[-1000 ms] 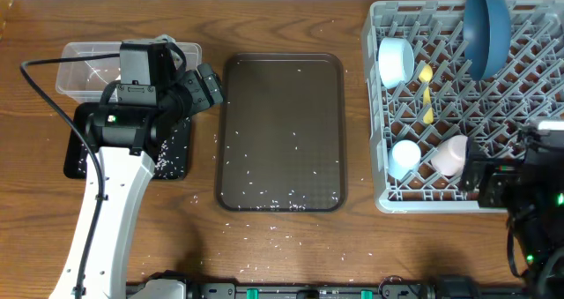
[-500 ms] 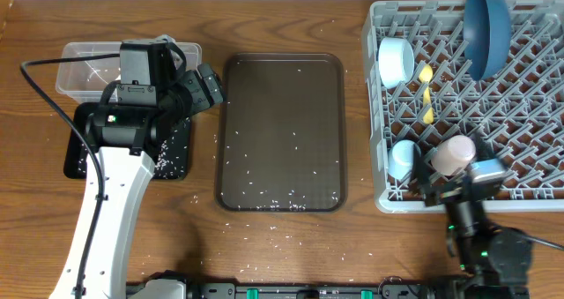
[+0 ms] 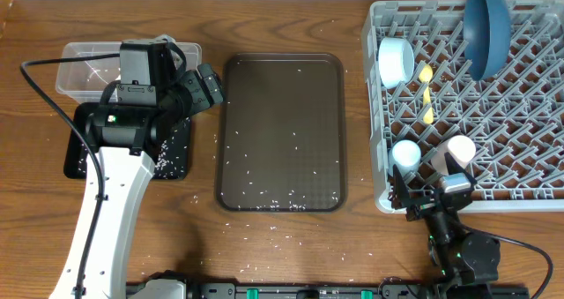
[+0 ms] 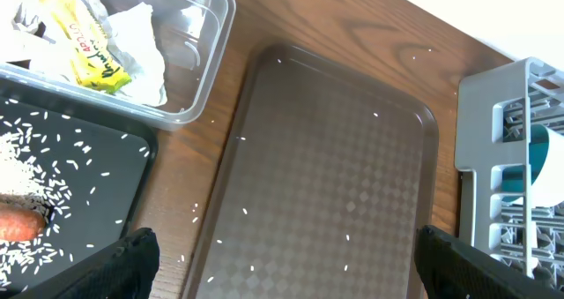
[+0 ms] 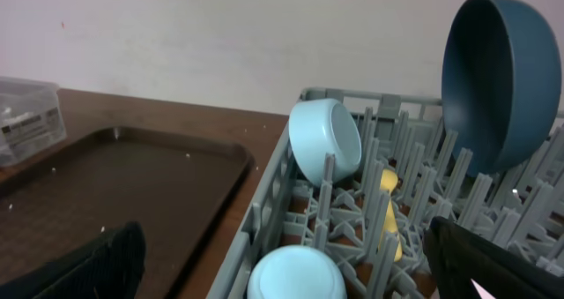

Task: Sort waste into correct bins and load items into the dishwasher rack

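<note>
The grey dishwasher rack (image 3: 511, 171) holds the dark blue bowl (image 3: 486, 27), the light blue bowl (image 3: 396, 61), the yellow spoon (image 3: 426, 92), the light blue cup (image 3: 406, 155) and the pink cup (image 3: 458, 149). My right gripper (image 3: 427, 191) is open at the rack's front edge, its jaws either side of the light blue cup (image 5: 295, 272) without touching it. My left gripper (image 3: 207, 87) hangs open and empty between the bins and the brown tray. The clear tub (image 4: 198, 65) holds crumpled paper (image 4: 132, 43) and a yellow-green wrapper (image 4: 88, 34). The black tray (image 4: 106, 202) holds rice (image 4: 18, 158) and the carrot (image 4: 18, 224).
The dark brown serving tray (image 3: 280, 96) lies mid-table with rice grains (image 3: 264, 193) scattered on it. More grains lie on the wood in front of it. The left arm's white link runs down to the table's front edge.
The right arm has swung from the rack's right front corner leftward and now points at the rack from its front edge. The left arm has not moved.
</note>
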You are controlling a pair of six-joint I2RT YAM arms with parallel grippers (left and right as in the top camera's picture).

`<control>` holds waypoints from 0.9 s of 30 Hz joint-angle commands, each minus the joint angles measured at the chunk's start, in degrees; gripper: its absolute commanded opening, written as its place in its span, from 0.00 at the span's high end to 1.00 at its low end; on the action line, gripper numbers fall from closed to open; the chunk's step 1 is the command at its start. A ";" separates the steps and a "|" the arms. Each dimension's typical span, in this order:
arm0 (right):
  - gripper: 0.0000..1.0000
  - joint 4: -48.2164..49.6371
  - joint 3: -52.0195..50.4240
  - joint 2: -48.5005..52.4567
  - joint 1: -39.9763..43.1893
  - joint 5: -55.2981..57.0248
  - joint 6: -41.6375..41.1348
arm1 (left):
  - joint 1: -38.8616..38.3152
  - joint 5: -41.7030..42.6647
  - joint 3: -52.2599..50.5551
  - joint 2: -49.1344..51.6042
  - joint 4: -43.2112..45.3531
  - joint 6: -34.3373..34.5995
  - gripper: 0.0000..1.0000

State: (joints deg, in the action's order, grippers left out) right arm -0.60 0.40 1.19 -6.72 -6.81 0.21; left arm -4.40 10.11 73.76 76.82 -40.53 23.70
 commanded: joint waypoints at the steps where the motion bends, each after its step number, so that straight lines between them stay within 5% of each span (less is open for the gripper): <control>1: 0.01 -1.27 -0.09 -0.92 -0.85 0.55 -0.39 | -0.02 -0.70 0.20 0.33 -0.13 -0.96 0.06; 27: 0.01 -3.08 -0.09 -0.87 -0.81 0.59 -0.37 | -0.02 -0.70 0.20 0.33 -0.13 -0.96 0.06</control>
State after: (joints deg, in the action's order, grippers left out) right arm -3.42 0.40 0.73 -6.72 -6.61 0.21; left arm -4.40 10.11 73.76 76.82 -40.53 23.70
